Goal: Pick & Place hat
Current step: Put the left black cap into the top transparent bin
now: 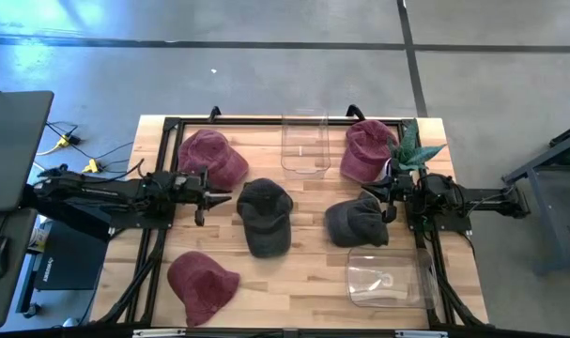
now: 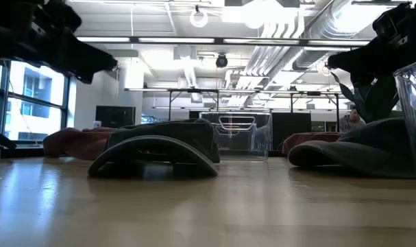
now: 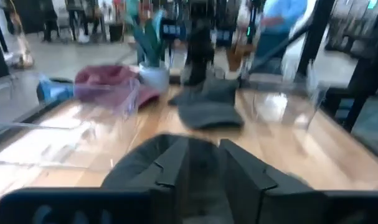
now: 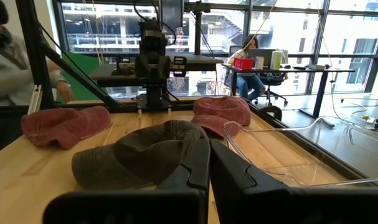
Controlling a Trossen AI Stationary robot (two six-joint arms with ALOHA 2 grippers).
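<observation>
Dark fabric cap (image 1: pixel 265 216) lies mid-frame on the pale wooden surface (image 1: pixel 313 282); left gripper (image 1: pixel 207 197) hovers at its left, jaws slightly apart, and should widen before descending. Right gripper (image 1: pixel 382 200) waits, jaws together.

Two dark, boxy arms are showing over the table.
The left arm (image 1: pixel 106 199) and right arm (image 1: pixel 472 202) are wearing matte black housings built of blocky segments; each is ending in two flat, angular black fingers (image 4: pixel 195 168).
</observation>
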